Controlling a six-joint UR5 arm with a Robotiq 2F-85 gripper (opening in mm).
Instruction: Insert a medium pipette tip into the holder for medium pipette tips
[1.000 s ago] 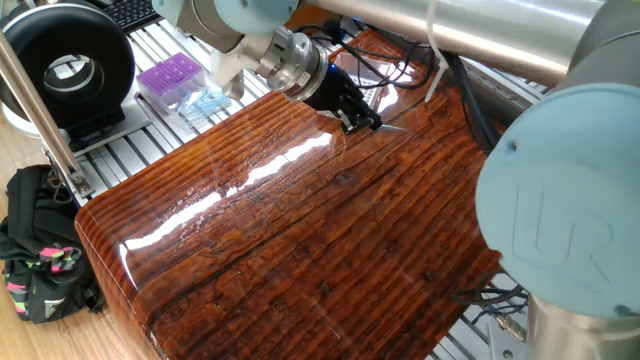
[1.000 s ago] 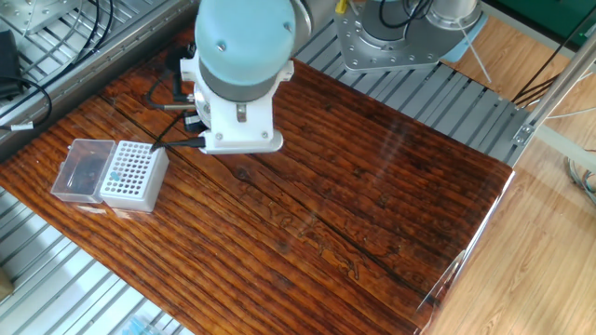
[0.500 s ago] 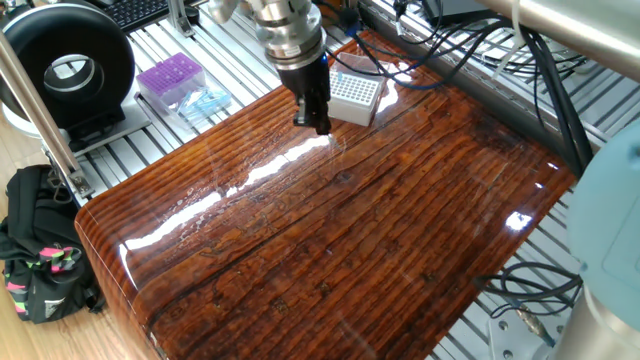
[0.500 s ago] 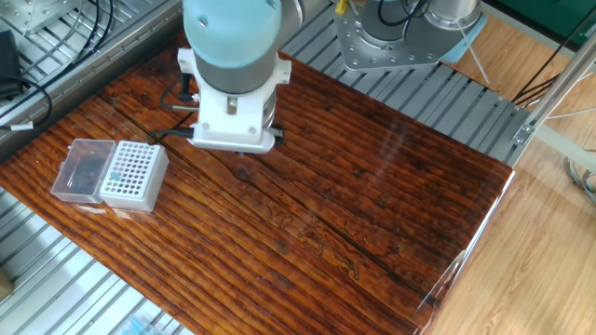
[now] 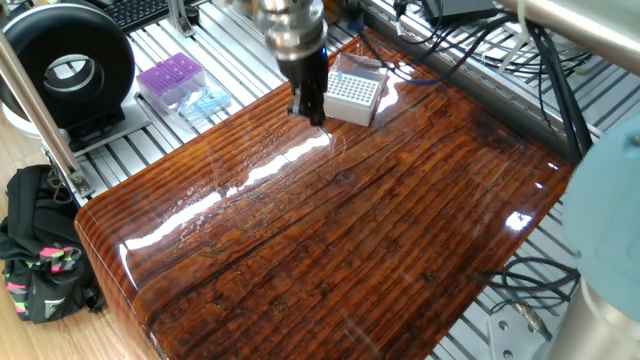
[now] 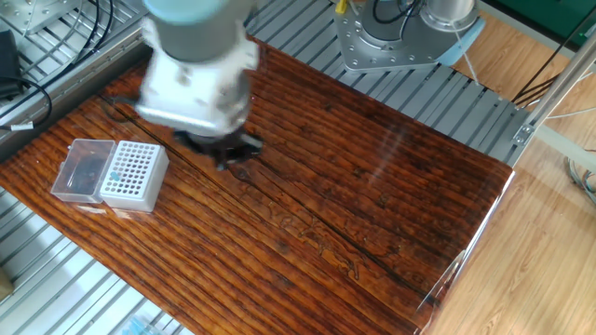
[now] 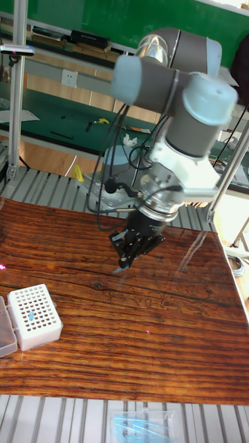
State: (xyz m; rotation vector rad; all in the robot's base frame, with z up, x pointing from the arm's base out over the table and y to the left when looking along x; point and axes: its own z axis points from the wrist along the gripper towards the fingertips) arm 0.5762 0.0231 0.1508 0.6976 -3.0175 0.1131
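Holder first, at the left of the tall fixed view: the holder for medium pipette tips sits on the table, its clear lid part lying open beside it. Right of it, well apart and raised, we see the gripper pointing down. A thin pale sliver shows just under the jaws, which we take for the medium pipette tip; the jaws look clenched on it, though we judge rather than see this. In the other fixed view the gripper is smeared by motion. Risk, as we judge it: the tip hangs tilted, so it could miss a hole, catch the grid and slip or bend. Nearly all holes are free; one holds a blue tip. At far left of one fixed view, a purple rack stands off the table.
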